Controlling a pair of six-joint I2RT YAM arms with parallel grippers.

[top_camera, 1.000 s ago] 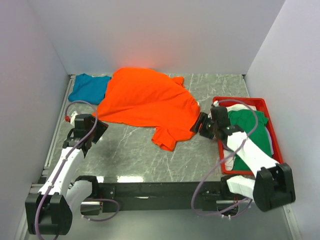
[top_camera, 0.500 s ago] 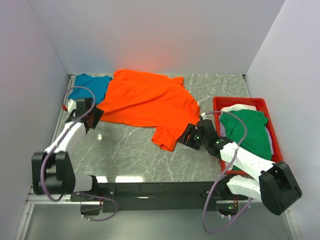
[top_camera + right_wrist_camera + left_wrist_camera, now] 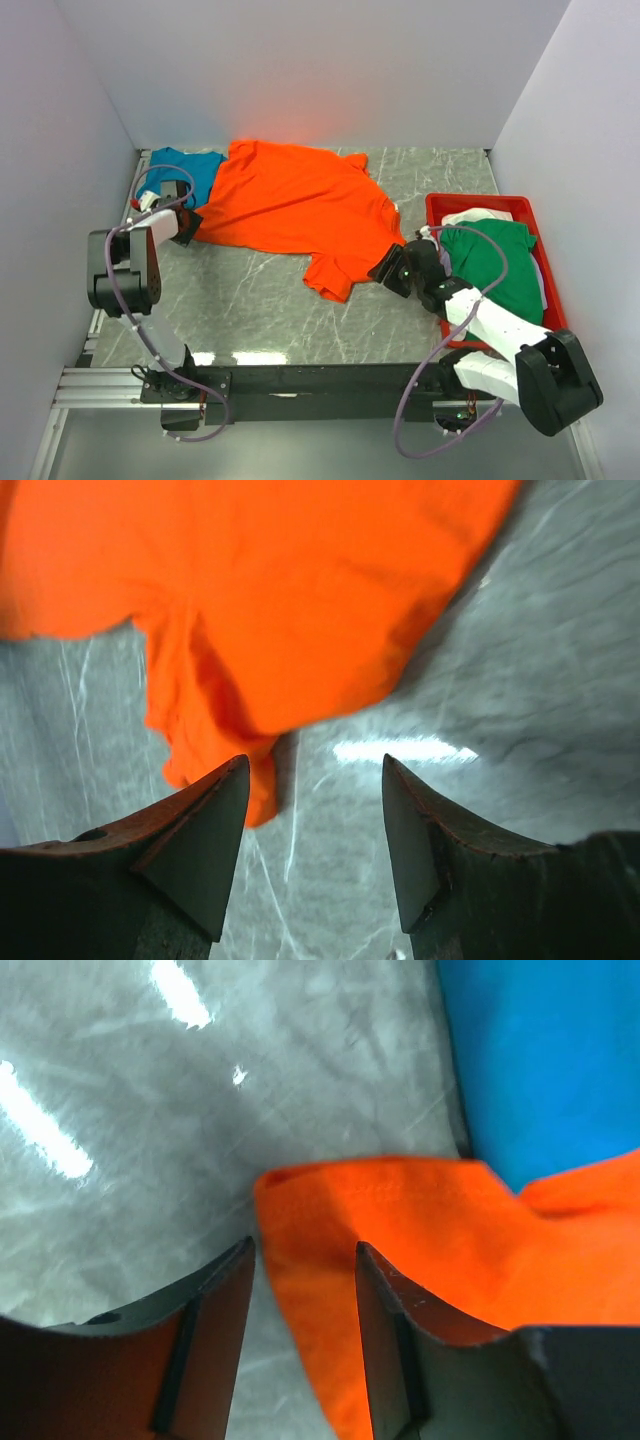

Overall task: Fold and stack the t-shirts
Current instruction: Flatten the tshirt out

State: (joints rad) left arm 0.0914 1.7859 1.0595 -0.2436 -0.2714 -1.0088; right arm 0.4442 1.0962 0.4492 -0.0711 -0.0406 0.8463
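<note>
A bright orange t-shirt (image 3: 290,205) lies spread and rumpled across the middle of the marble table. A teal t-shirt (image 3: 185,172) sits at the back left, partly under it. My left gripper (image 3: 185,222) is at the orange shirt's left corner. In the left wrist view that corner (image 3: 420,1230) lies between the open fingers of the gripper (image 3: 305,1260), with the teal shirt (image 3: 540,1060) beyond. My right gripper (image 3: 392,268) stands open (image 3: 315,780) over bare marble at the orange shirt's right edge (image 3: 280,590). A sleeve lies beside its left finger.
A red tray (image 3: 510,203) at the right holds a green t-shirt (image 3: 500,262) over a white one (image 3: 475,215). White walls close in the table at the back and on both sides. The right arm crosses the tray's near left corner.
The left arm swung back and left to the orange shirt's corner and its jaws narrowed. The right gripper moved down a little at the shirt's right edge.
</note>
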